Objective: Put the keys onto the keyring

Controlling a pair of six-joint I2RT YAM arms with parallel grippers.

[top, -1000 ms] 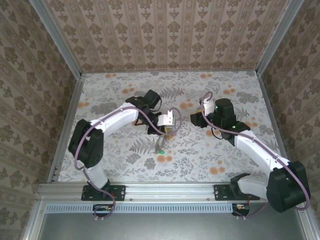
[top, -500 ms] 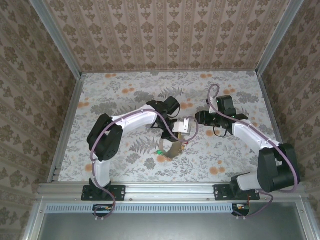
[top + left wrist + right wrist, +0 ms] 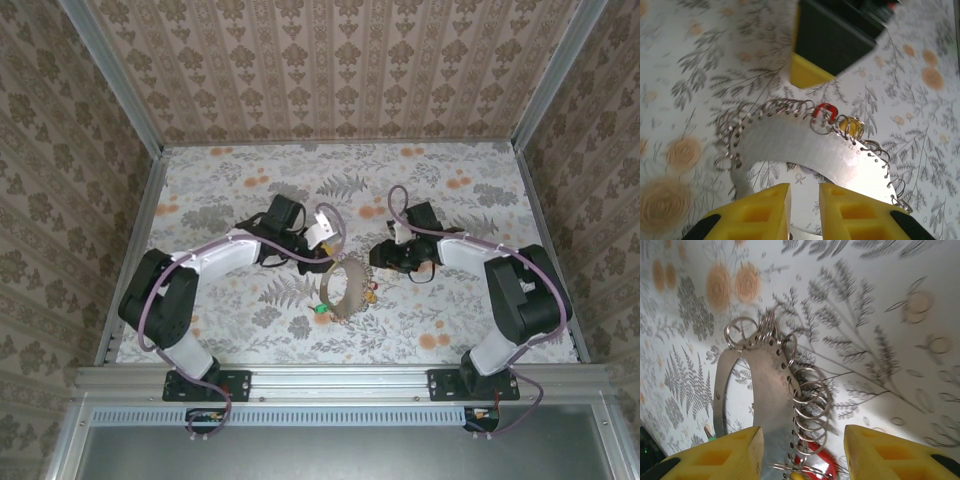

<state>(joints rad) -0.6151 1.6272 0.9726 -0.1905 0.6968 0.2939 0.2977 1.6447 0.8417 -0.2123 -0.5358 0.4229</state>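
Observation:
The keyring [image 3: 358, 280] is a broad flat metal hoop with small wire rings along its edge, lying on the flowered table [image 3: 240, 190]. A red key [image 3: 373, 291] hangs at its right edge and a green key [image 3: 320, 309] at its lower left. My left gripper [image 3: 331, 249] sits just behind the hoop, jaws slightly apart and empty; its fingertips [image 3: 765, 210] hover over the keyring [image 3: 790, 145], red key [image 3: 824, 111] beyond. My right gripper [image 3: 379, 262] is open at the hoop's right side; its fingertips [image 3: 875, 450] flank the wire rings [image 3: 810, 400] and red key [image 3: 815, 460].
A yellow key head [image 3: 850, 126] sits beside the red one. The right gripper's yellow-tipped finger [image 3: 810, 75] hangs close above the keyring in the left wrist view. Patterned walls [image 3: 330, 70] and metal rails [image 3: 135, 250] enclose the table.
The left gripper was shut on the keyring and carried it right; its jaws have now parted and it has drawn back up-left, leaving the hoop down. The right gripper has moved in towards the hoop.

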